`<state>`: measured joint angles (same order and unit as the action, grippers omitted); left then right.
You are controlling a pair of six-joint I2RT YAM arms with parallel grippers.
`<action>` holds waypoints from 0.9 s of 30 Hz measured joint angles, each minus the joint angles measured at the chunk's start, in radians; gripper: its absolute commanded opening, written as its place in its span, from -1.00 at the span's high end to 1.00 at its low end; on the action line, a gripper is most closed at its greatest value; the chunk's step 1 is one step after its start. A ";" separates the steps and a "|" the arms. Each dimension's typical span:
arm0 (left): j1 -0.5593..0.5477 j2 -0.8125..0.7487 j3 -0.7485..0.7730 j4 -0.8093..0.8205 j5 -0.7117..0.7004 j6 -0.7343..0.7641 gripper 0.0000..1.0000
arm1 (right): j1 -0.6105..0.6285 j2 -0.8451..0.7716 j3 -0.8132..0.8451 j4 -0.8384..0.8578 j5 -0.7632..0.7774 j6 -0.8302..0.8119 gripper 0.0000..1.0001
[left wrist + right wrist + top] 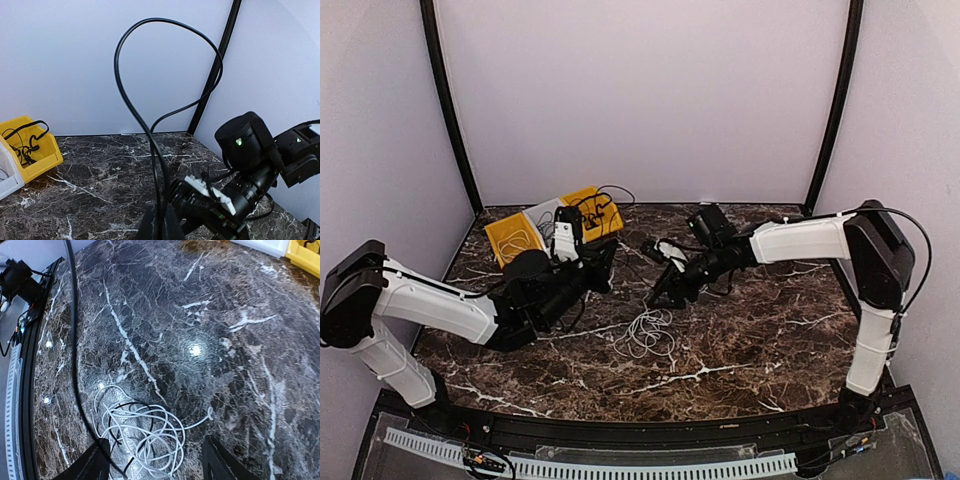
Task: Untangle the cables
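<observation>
A tangle of white cable point(646, 332) lies on the dark marble table, with a black cable loop point(131, 407) threaded through it. In the right wrist view the white tangle point(150, 432) sits between and below my right gripper's point(155, 442) open fingers point(97, 460), which hover just above it. My right gripper also shows in the top view point(656, 296). My left gripper point(160, 222) is shut on a black cable point(120, 75) that rises from its jaws in a tall loop. It is raised left of the right gripper in the top view point(605, 262).
Two yellow bins point(513, 236) point(597, 212) with a white bin point(545, 222) between them stand at the back left, with black cords in the right yellow one point(30, 150). The right arm's wrist point(245, 145) is close to my left gripper. Black frame posts stand at the back corners.
</observation>
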<state>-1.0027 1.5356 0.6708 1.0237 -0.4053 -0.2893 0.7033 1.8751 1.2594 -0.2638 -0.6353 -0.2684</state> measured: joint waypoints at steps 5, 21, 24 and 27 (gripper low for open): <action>0.000 -0.054 -0.023 0.000 -0.057 -0.012 1.00 | 0.038 0.095 0.021 0.017 -0.016 0.006 0.08; 0.000 -0.344 0.115 -0.083 -0.141 0.204 1.00 | 0.051 0.203 0.029 0.032 -0.020 0.046 0.80; 0.000 -0.347 0.267 -0.133 -0.117 0.293 1.00 | 0.050 0.220 0.029 0.034 -0.023 0.046 0.81; 0.000 -0.344 0.411 -0.178 -0.084 0.376 1.00 | 0.051 0.221 0.034 0.031 -0.020 0.046 0.83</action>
<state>-1.0027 1.1912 1.0817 0.8459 -0.4892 0.0868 0.7540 2.0964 1.2930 -0.2325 -0.6552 -0.2222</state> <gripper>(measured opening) 0.024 0.094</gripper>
